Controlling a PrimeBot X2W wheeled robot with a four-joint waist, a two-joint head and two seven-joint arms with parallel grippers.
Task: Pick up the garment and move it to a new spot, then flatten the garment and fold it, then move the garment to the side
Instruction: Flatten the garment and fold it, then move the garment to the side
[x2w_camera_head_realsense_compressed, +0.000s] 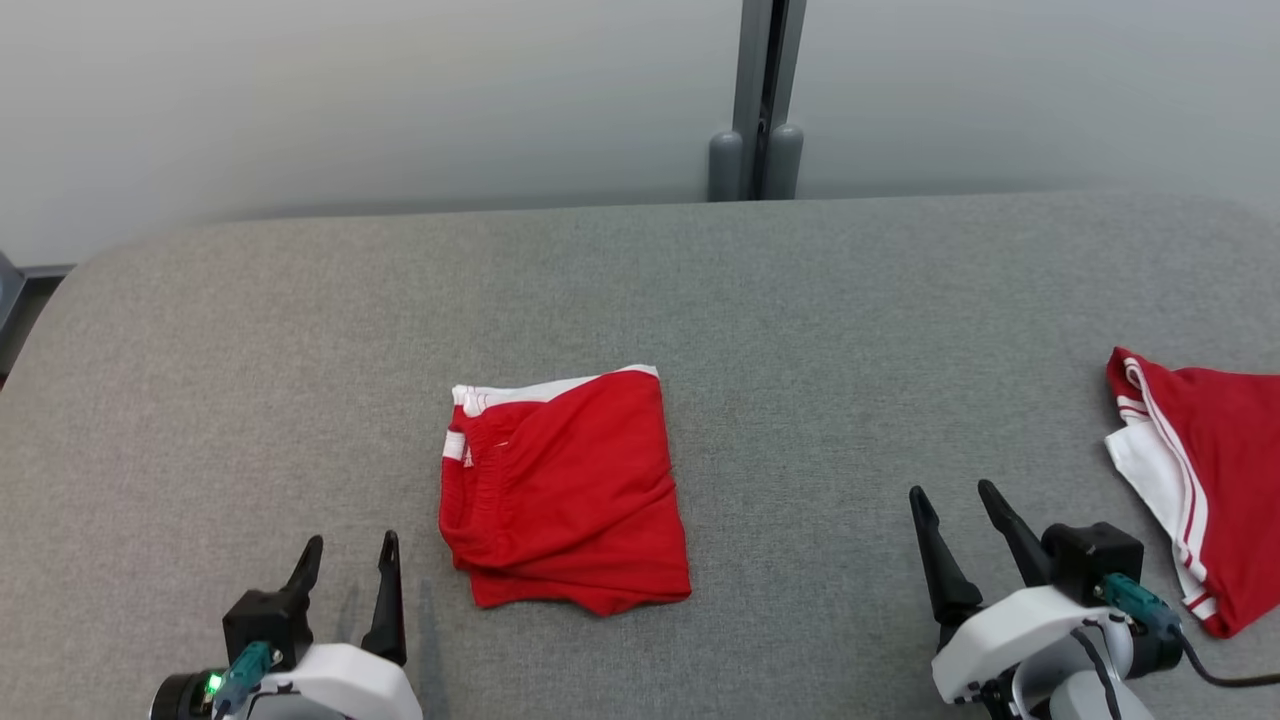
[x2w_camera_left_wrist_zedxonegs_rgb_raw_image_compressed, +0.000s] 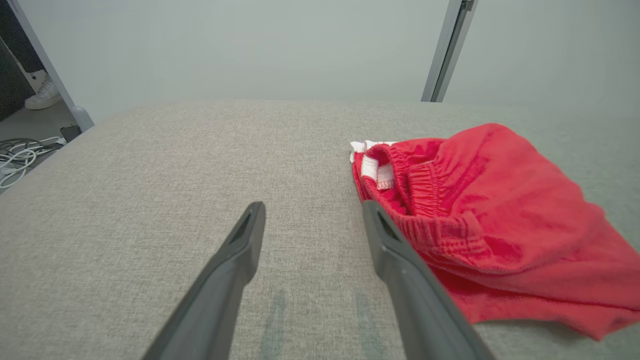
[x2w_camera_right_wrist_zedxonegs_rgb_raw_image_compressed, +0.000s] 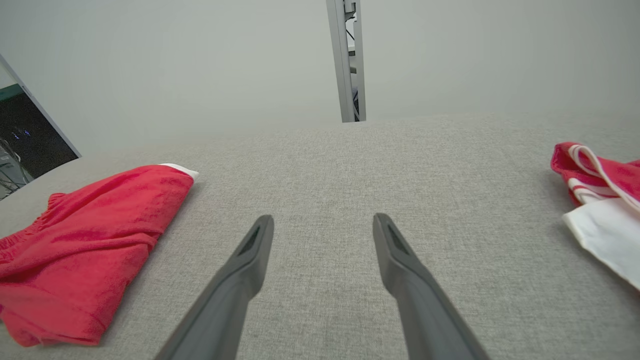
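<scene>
On the grey padded surface, near its middle, we see the folded red garment lying as a rough square, white trim along its far edge and at its left corner. From the head view we can also make out a second red and white garment at the far right, well apart from the first, and a grey post against the pale wall behind.

Our left wrist view brings the folded garment close. It shows the gathered elastic waistband facing us. Off the surface's left edge it shows a white shoe and loose cables on the floor. Our right wrist view shows the folded piece from its other side, lumpy and thick, with the striped one at the right.

Our left gripper sits low just left of the garment, its fingers spread apart with nothing between them, pointing away from us. Our right gripper is between the two garments, tilted slightly leftward. Its fingers are likewise parted and hold nothing, over bare fabric.
</scene>
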